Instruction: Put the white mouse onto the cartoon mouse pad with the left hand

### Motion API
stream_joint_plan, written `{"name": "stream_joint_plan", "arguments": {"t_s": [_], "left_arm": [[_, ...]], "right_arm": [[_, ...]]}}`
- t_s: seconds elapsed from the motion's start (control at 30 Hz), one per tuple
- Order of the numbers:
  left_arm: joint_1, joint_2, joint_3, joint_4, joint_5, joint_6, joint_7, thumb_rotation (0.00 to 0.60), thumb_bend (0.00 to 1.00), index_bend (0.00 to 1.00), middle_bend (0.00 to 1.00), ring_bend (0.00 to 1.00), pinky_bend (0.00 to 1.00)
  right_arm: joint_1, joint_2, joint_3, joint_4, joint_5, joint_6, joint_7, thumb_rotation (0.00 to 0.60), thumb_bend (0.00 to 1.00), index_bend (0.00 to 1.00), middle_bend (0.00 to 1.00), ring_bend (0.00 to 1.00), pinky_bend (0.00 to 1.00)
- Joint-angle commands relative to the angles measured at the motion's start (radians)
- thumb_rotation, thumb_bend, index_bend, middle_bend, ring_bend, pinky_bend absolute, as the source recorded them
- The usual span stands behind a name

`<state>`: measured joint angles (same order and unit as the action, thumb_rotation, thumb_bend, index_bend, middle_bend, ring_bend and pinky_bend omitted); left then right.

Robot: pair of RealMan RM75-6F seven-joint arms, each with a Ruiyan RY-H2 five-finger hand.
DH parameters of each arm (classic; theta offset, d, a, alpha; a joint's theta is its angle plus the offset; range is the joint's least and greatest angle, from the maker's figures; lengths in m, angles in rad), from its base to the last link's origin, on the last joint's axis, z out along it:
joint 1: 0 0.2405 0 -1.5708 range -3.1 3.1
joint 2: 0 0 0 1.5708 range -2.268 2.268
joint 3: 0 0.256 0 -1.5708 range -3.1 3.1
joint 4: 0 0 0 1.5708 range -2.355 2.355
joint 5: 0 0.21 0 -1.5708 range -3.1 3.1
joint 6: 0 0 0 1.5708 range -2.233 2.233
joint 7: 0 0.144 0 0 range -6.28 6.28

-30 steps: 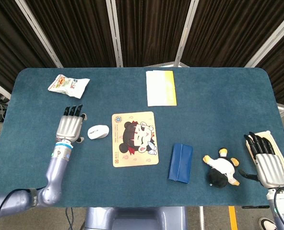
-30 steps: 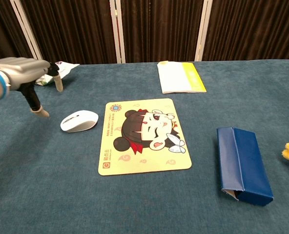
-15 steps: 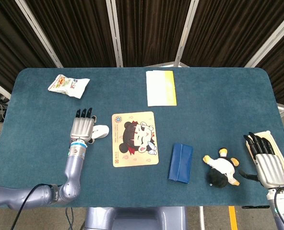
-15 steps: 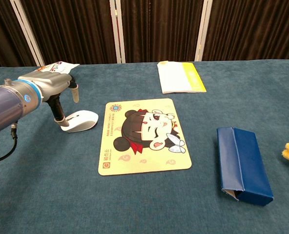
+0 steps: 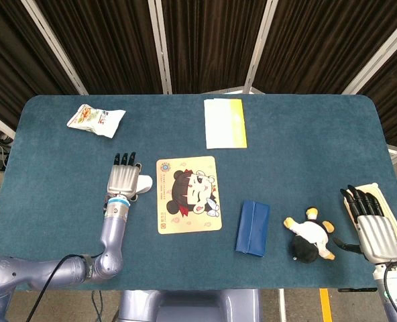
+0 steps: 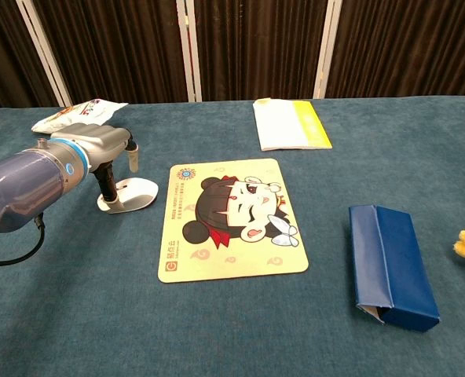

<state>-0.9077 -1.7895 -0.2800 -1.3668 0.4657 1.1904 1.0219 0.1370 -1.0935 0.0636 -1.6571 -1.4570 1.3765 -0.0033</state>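
Where the blue-covered desk (image 5: pixel 299 134) begins at its left edge, a snack packet (image 5: pixel 96 119) lies near the far corner, well apart from everything else. Nearer the robot, the left hand (image 5: pixel 123 178) hangs directly over the white mouse (image 6: pixel 130 193), palm down with its fingers stretched away from the robot; in the chest view one finger (image 6: pixel 104 182) reaches down beside the mouse's left end, but contact cannot be confirmed and no grip has closed, so the hand reads as open. The mouse rests on the desk just beside the left edge of the cartoon mouse pad (image 5: pixel 188 194), not yet on it, and only its right end shows past the hand in the head view. Its long axis runs roughly left to right, pointing toward the pad, so the coming move is judged to be a grasp across the narrow sides followed by a short carry to the right. Beyond the pad, a white and yellow booklet (image 5: pixel 224 123) lies at the far side of the desk, a blue pouch (image 5: pixel 252 228) sits to the pad's right, and a plush toy (image 5: pixel 309 239) lies further right. At the right edge the right hand (image 5: pixel 372 225) rests with fingers extended and holding nothing, far from the mouse, which leaves the left hand much the nearer.
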Motion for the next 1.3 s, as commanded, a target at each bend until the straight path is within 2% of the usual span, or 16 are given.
{"name": "stream_joint_plan", "arguments": {"t_s": [0.03,0.77,0.83,1.0,1.3], "left_arm": [[-0.005,-0.008,0.000,0.010,-0.004,-0.002,0.003,0.600,0.14,0.32,0.00,0.00,0.00],[-0.029,-0.067,-0.003,0.106,-0.040,-0.036,0.025,0.600,0.14,0.33,0.00,0.00,0.00],[-0.028,-0.068,-0.001,0.108,-0.038,-0.039,0.021,0.600,0.16,0.35,0.00,0.00,0.00],[-0.024,-0.070,0.003,0.108,-0.017,-0.038,0.006,0.600,0.27,0.40,0.00,0.00,0.00],[-0.019,-0.047,0.003,0.087,0.033,-0.054,-0.034,0.600,0.30,0.46,0.00,0.00,0.00]], "right_arm": [[0.000,0.001,0.000,-0.001,0.000,0.000,0.001,0.600,0.11,0.00,0.00,0.00,0.00],[0.001,0.002,-0.001,0.001,-0.001,-0.001,0.009,0.600,0.11,0.00,0.00,0.00,0.00],[0.001,0.002,-0.001,0.000,-0.002,-0.001,0.010,0.600,0.11,0.00,0.00,0.00,0.00],[0.001,0.002,-0.002,0.000,-0.002,-0.001,0.011,0.600,0.11,0.00,0.00,0.00,0.00],[0.001,0.003,-0.002,0.000,-0.002,-0.001,0.010,0.600,0.11,0.00,0.00,0.00,0.00]]}}
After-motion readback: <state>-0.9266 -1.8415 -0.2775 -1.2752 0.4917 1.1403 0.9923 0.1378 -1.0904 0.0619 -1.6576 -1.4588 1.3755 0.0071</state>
